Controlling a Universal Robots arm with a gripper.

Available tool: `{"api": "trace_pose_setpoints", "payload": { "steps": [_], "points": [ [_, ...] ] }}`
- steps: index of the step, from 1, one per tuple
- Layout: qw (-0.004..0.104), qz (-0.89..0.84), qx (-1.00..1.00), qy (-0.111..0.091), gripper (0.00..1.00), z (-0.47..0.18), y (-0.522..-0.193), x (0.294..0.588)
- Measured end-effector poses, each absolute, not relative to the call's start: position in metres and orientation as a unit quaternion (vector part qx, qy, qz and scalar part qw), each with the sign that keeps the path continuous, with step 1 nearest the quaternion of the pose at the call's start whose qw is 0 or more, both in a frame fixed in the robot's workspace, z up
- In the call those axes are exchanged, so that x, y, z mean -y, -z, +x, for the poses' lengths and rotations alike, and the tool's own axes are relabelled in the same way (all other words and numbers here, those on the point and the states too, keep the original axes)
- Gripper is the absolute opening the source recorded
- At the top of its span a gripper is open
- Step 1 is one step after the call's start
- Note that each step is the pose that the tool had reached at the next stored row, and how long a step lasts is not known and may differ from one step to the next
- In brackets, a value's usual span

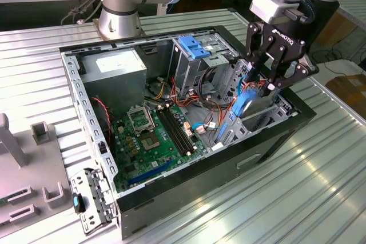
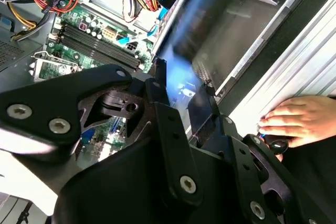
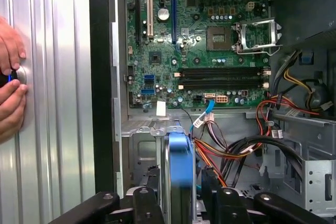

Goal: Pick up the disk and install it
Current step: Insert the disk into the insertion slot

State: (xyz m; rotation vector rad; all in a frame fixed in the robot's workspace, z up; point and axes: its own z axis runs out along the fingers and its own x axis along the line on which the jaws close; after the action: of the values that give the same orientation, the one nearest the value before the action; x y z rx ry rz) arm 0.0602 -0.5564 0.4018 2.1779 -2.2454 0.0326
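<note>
The fingers [image 3: 144,205] have just let go of the disk [image 3: 178,177], which is edge-on with its blue bracket showing. It is seemingly lowered partly into the drive bay [image 1: 260,123] of the open computer case [image 1: 74,84], toward the worktop's [image 1: 320,170] edge at the exterior view's right. Pickup is judged done, seating unfinished.

The disk [image 3: 179,174] has a bright blue bracket over dark grey metal, and the claw [image 1: 261,86] is matt black. The computer case [image 1: 189,190] is black outside and bare grey within. Inside it, the motherboard [image 1: 153,141] is green with black memory slots, the cables [image 3: 227,153] are red, orange, yellow and black, and the power supply [image 1: 117,72] is grey with a white sticker. Under the case, the table [image 1: 320,187] is silver with ridged stripes.
</note>
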Motion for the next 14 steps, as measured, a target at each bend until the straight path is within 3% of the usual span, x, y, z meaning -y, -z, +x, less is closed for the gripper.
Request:
{"api": "trace_pose_setpoints", "payload": {
  "steps": [5, 10, 14],
  "points": [
    [0.007, 0.696, 0.718, -0.010, 0.44, 0.062, -0.401, 0.556],
    [0.007, 0.696, 0.718, -0.010, 0.12, 0.077, -0.393, 0.557],
    [0.007, 0.696, 0.718, -0.010, 0.11, 0.094, -0.380, 0.557]
  ]
}}
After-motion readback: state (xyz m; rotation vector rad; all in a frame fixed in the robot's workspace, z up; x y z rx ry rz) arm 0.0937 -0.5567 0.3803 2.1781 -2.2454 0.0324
